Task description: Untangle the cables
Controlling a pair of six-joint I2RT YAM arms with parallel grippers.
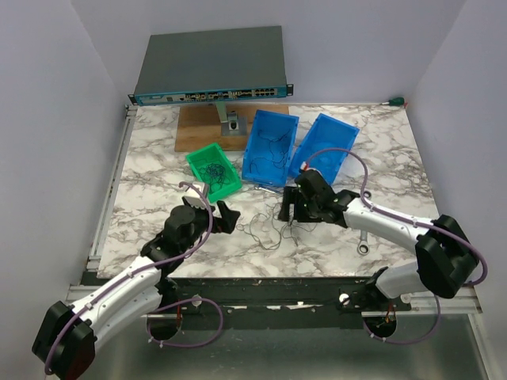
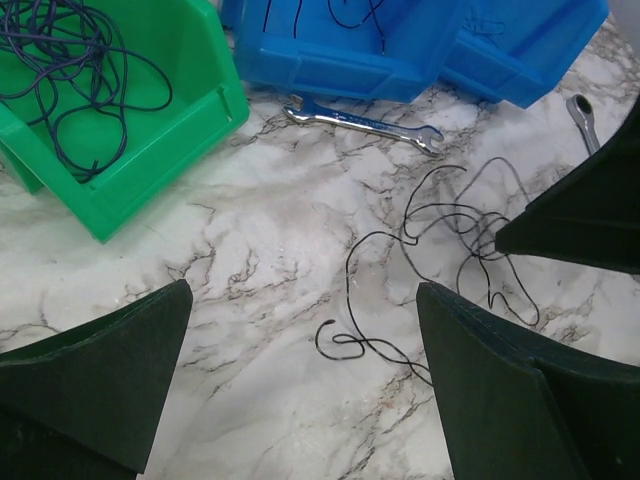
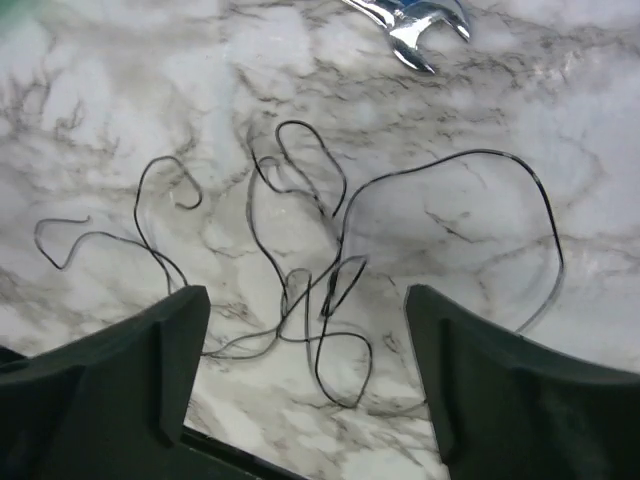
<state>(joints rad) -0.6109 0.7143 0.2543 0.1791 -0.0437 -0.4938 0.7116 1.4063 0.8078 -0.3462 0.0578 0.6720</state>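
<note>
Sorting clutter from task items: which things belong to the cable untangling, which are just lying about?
Job: loose black cable tangle; blue cables in green bin; dark cables in blue bin.
Lying about: combination wrench, second wrench, network switch, wooden board.

I take this for a robotics lab test cell, though I can't see beyond it. Plain white enclosure walls (image 1: 47,119) box in a marble-patterned surface (image 1: 380,150) with black-and-white robot arms (image 1: 119,297) at its near edge. A grey rack-mount network switch (image 1: 210,63) sits at the back. A green plastic parts bin (image 1: 231,168), two blue plastic parts bins (image 1: 277,119), a silver open-ended wrench (image 2: 362,118) and hair-thin dark wires (image 3: 325,290) lie about.
</note>
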